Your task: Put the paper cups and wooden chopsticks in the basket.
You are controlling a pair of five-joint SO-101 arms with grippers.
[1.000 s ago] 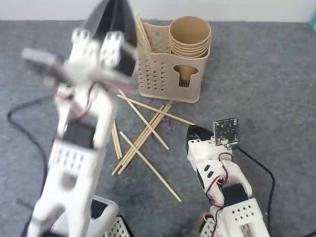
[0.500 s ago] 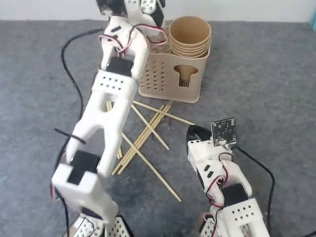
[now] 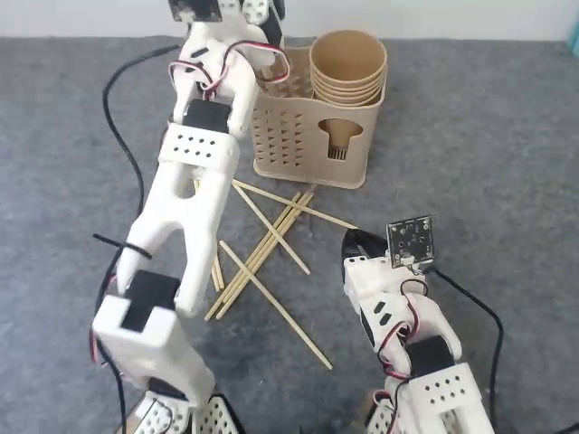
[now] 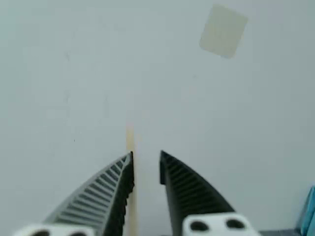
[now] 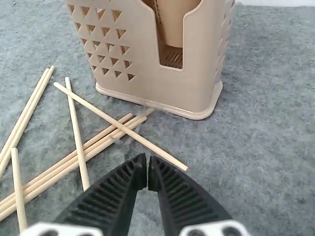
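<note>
A beige perforated basket stands at the back of the grey mat, with a stack of paper cups in its right compartment. Several wooden chopsticks lie crossed on the mat in front of it. My left arm stretches up over the basket's left compartment. The left gripper is slightly open before a pale wall, with one chopstick resting against one finger. My right gripper is shut with nothing in it. It hovers low over the mat, just short of the nearest chopstick and the basket.
Black cables loop over the mat on the left and trail by the right arm's base. Bare grey mat lies to the right of the basket.
My left arm has swung from the near left down and back, over the basket's left compartment. The right arm has kept still.
</note>
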